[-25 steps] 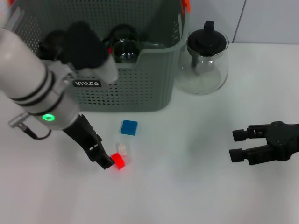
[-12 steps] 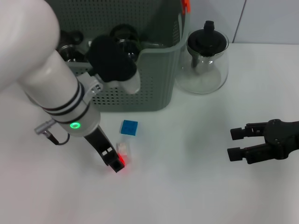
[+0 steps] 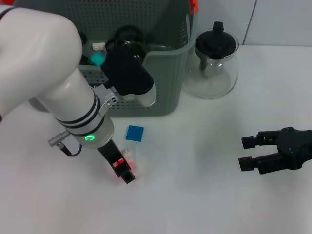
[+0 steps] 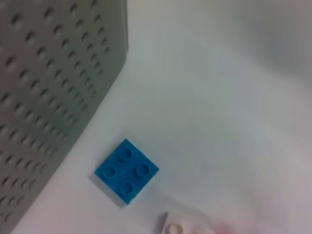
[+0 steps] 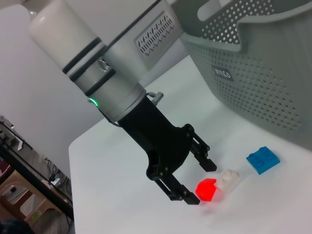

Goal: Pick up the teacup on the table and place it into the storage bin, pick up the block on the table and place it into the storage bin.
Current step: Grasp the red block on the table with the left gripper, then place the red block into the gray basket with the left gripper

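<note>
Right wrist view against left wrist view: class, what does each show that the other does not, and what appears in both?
Only the right wrist view shows the left hand, fingers apart around the red block, plus the left arm and the storage bin's label. Only the left wrist view shows the four studs on the blue block from above. Both show that blue block, the white block, the storage bin's perforated wall and the table.

One label with lettering: a small black tag (image 5: pixel 222 73) with white characters on the perforated wall of the storage bin (image 5: pixel 273 87), seen in the right wrist view. Characters too small to read reliably. No other text, numbers or signs legible.
</note>
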